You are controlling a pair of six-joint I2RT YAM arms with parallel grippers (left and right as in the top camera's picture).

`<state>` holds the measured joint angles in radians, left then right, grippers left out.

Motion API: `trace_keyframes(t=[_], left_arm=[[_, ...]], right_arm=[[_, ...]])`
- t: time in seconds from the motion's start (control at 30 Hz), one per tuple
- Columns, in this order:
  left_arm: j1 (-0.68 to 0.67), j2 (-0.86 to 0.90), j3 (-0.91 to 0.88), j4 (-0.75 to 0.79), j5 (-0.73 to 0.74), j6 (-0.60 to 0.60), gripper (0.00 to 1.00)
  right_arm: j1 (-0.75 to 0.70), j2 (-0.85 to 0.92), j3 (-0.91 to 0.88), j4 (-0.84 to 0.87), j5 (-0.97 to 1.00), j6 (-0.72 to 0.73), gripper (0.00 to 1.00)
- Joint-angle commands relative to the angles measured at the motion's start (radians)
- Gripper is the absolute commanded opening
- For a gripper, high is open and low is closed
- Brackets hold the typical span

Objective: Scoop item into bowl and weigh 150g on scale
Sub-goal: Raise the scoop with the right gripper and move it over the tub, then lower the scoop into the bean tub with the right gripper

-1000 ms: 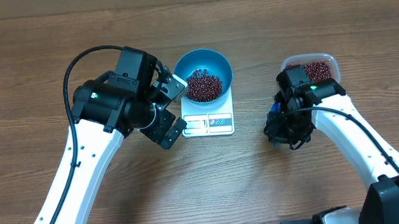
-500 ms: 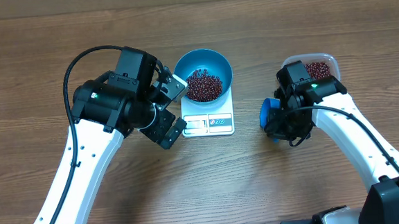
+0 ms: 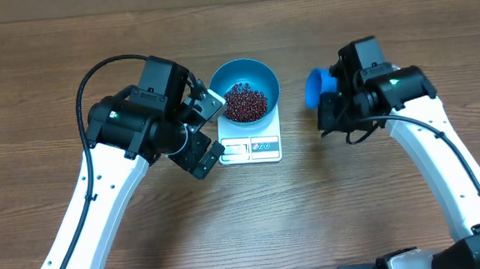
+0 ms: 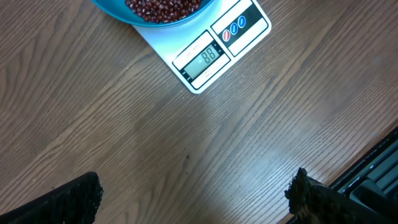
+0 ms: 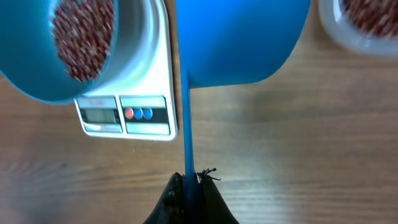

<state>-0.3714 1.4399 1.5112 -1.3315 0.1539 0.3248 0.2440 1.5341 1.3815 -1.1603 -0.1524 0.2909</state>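
Note:
The blue bowl (image 3: 244, 74) stands on the white scale (image 3: 251, 148) and holds a heap of red-brown beans (image 3: 245, 102). In the left wrist view the scale's display (image 4: 205, 56) reads 88. My left gripper (image 3: 214, 129) hangs open just left of the scale, with nothing between its fingers (image 4: 68, 199). My right gripper (image 5: 188, 180) is shut on the thin handle of the small blue scoop (image 5: 242, 43). The scoop (image 3: 316, 88) is in the air to the right of the bowl, and what it holds is hidden.
A clear plastic tub (image 5: 367, 25) with more beans sits right of the scoop. In the overhead view my right arm (image 3: 388, 92) covers it. Bare wooden table (image 3: 253, 217) lies in front of the scale.
My right gripper has risen with the scoop and moved forward, away from me, still beside the tub. The left arm has stayed still.

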Motion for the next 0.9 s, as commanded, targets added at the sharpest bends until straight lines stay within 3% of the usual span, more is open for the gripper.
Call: trace_keyframes(t=[0.0, 0.33, 0.6, 0.87], left_arm=[[0.005, -0.013, -0.003, 0.000, 0.015, 0.023, 0.99], [0.005, -0.013, -0.003, 0.001, 0.015, 0.023, 1.00], [0.005, -0.013, -0.003, 0.001, 0.015, 0.023, 1.00], [0.005, -0.013, -0.003, 0.001, 0.015, 0.023, 1.00]], right_arm=[[0.002, -0.018, 0.050, 0.002, 0.137, -0.006, 0.04], [-0.110, -0.018, 0.051, -0.006, 0.465, -0.004, 0.04], [-0.235, 0.002, 0.043, -0.016, 0.465, -0.035, 0.04], [-0.232, 0.016, 0.042, -0.031, 0.394, -0.079, 0.04]])
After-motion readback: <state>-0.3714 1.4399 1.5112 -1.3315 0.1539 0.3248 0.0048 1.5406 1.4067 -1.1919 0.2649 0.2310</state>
